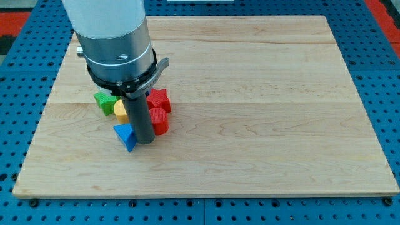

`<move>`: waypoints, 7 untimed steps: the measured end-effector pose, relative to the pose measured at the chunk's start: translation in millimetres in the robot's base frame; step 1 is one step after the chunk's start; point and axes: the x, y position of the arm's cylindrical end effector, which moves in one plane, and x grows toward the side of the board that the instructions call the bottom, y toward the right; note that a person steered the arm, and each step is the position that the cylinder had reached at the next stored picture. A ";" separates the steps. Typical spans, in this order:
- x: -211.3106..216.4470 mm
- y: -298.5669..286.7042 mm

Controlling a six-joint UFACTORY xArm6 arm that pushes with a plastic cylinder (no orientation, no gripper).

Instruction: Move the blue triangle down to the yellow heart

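The blue triangle lies on the wooden board, just below the cluster of blocks. My tip stands right against its right side. The yellow heart is just above the triangle, mostly hidden behind my rod and arm. A red cylinder is right of the rod and a red star above it.
A green block shows at the cluster's left edge. The large grey arm body covers the upper part of the cluster, so other blocks there are hidden. The blue pegboard surrounds the board.
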 end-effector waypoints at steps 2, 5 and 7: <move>-0.6 18.5; 22.7 -54.7; 10.5 -14.8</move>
